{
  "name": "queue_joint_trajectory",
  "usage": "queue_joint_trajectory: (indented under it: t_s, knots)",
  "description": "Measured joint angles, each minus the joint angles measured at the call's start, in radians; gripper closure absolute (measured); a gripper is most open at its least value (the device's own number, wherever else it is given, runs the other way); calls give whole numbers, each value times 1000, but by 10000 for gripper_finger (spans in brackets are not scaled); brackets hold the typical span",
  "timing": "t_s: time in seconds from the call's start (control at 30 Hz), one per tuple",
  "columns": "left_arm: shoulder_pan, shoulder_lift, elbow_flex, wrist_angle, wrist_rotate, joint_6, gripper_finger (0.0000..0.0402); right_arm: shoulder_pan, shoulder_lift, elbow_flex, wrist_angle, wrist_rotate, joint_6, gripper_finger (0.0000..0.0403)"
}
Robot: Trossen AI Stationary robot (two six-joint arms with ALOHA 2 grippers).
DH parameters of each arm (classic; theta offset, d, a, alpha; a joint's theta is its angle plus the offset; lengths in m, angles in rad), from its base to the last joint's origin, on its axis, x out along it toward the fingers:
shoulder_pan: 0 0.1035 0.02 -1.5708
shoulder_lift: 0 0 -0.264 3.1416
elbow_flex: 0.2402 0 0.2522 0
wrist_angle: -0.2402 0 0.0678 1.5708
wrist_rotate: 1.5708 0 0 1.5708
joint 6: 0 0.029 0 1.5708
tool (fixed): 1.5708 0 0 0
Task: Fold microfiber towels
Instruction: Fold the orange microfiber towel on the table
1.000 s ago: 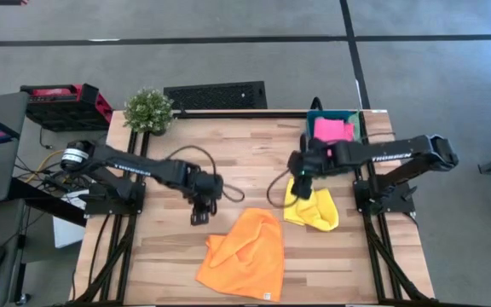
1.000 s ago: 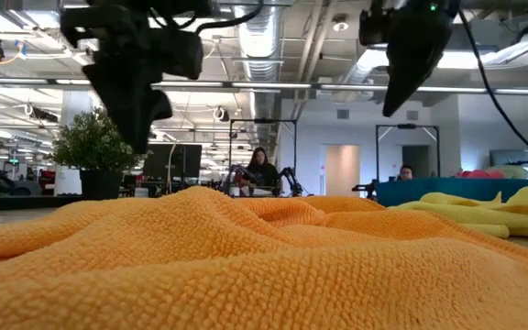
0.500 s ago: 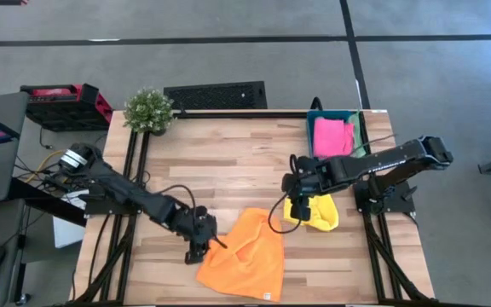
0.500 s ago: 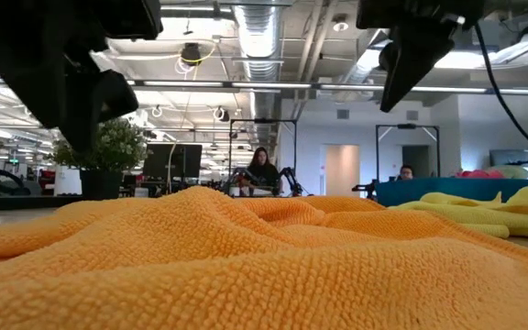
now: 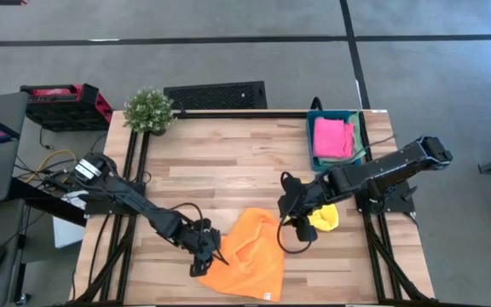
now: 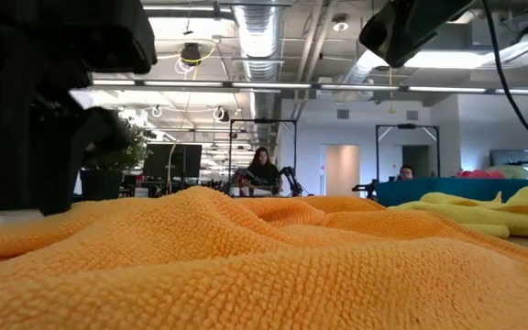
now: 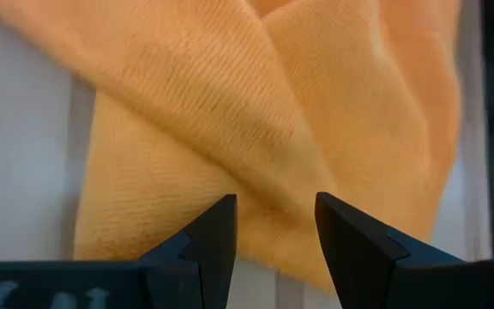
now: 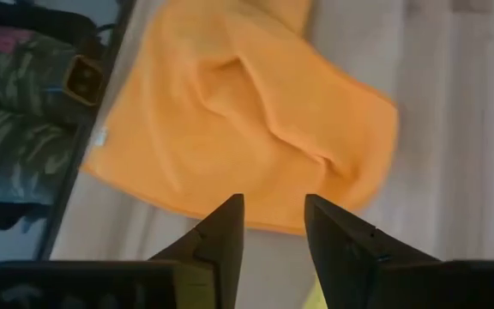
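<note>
Hiding the orange towel's [image 5: 250, 254] left edge, left end effector [image 5: 205, 256] gapes.

Two dark jointed arms trail looping black cables, with what may be white lettering along their links.

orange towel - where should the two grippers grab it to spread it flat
Grip the orange towel at its edges, not the rumpled middle. The left gripper, open, is already at the left edge, so pinch there from the left. The right gripper, open, suits the right edge, coming from the right. Folds hide some of the true corners.
</note>
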State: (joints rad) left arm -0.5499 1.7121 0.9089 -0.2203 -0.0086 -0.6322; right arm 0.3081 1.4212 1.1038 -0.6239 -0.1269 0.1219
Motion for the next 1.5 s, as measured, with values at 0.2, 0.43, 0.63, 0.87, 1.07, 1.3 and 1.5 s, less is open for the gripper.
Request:
queue_joint_trajectory:
  t_s: [0.2,0.43,0.63,0.87,1.07,1.3,1.5]
  knots:
    - [0,26,-1,10,11,-28,251,6,0,0,9,-5,-2,260]
    - [-6,25,0,60,38,-32,251,4,0,0,4,-4,-15,259]
    - [-13,25,0,58,55,-39,251,4,0,0,4,-4,-18,266]
    - [-20,25,0,56,34,-51,251,4,0,0,4,-3,-18,264]
    - [-21,25,0,60,22,-72,251,4,0,0,4,-3,-18,266]
    - [-21,25,0,61,22,-67,251,4,0,0,4,-3,-18,264]
    - [-21,25,0,61,21,-43,251,4,0,0,4,-3,-18,266]
